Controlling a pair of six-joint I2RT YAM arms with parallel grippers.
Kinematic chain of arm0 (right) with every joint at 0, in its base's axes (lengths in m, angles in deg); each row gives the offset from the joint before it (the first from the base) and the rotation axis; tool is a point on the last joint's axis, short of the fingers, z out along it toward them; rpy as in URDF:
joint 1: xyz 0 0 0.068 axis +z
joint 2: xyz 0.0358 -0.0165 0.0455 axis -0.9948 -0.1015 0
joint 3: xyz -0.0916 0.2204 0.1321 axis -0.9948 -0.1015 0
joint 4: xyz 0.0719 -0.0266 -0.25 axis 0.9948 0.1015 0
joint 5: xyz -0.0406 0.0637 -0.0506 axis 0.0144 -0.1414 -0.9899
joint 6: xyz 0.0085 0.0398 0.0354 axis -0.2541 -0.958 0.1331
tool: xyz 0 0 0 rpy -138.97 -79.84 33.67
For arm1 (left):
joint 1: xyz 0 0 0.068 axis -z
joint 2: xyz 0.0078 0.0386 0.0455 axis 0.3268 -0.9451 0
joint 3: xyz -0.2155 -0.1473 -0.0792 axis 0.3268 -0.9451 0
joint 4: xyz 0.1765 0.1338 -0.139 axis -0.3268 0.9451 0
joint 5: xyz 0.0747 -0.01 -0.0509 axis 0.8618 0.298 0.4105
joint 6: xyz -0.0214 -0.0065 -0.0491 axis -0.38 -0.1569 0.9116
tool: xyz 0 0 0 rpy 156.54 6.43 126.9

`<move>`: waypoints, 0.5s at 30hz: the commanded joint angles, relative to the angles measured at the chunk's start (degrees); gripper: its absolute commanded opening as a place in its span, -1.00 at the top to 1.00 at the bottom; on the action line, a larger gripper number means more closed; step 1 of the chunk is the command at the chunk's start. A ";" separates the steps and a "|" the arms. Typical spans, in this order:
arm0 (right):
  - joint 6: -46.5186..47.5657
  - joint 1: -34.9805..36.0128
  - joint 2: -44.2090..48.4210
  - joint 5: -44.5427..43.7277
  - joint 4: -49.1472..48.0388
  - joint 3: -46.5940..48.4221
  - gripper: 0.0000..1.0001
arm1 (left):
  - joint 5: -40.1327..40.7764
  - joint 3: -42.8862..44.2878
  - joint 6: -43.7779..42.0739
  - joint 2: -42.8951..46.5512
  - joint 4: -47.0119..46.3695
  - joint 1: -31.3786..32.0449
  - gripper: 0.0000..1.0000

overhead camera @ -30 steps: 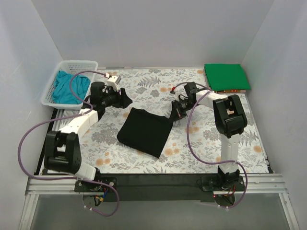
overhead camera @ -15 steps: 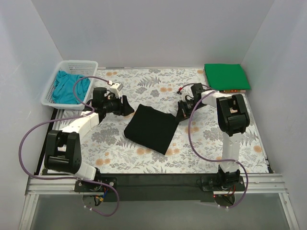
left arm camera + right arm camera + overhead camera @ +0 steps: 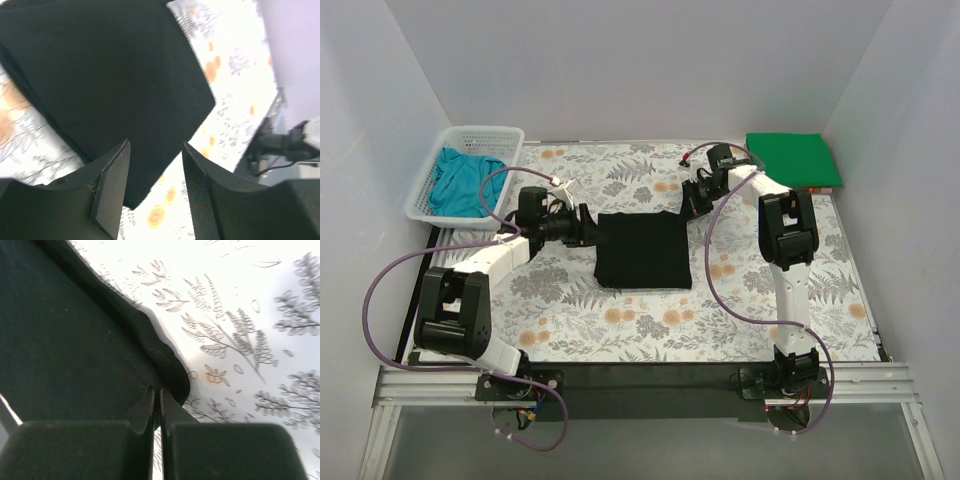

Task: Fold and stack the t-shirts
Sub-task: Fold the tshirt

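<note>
The black t-shirt [image 3: 642,250] lies folded in a rough square at the table's middle. My right gripper [image 3: 692,205] is shut on its back right corner; in the right wrist view the jaws [image 3: 156,390] pinch the black hem [image 3: 165,360]. My left gripper [image 3: 590,228] is open and empty at the shirt's left edge; in the left wrist view [image 3: 155,145] the black shirt [image 3: 100,75] lies just beyond the spread fingers. The green t-shirt [image 3: 792,160] lies folded at the back right corner. The teal t-shirt [image 3: 460,183] is crumpled in the basket.
A white mesh basket [image 3: 485,133] stands at the back left. The floral tablecloth [image 3: 620,330] covers the table. White walls close in the left, back and right. Purple cables loop from both arms.
The black t-shirt has slid toward the back and turned square to the table, pulled by my right gripper. My left gripper has moved right to the shirt's left edge.
</note>
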 commanded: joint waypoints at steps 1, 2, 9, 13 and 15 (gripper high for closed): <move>3.92 -0.76 -1.82 -10.40 -1.03 1.32 0.97 | -4.57 -1.03 7.58 0.03 -7.20 0.55 0.10; 4.63 -0.94 -1.81 -10.23 -1.64 1.94 0.97 | -5.09 -1.12 8.81 -0.59 -8.63 0.55 0.10; 4.90 -1.29 -1.65 -4.44 -0.68 12.84 -0.03 | -6.86 -0.96 21.64 -7.79 -28.14 1.51 0.11; 2.72 -1.38 5.47 0.30 -2.60 8.02 -0.45 | -4.66 4.31 24.90 -16.30 -31.58 1.87 0.12; 1.13 -1.21 8.99 3.37 -3.58 4.42 -0.44 | -4.14 6.69 25.35 -20.52 -32.46 2.22 0.12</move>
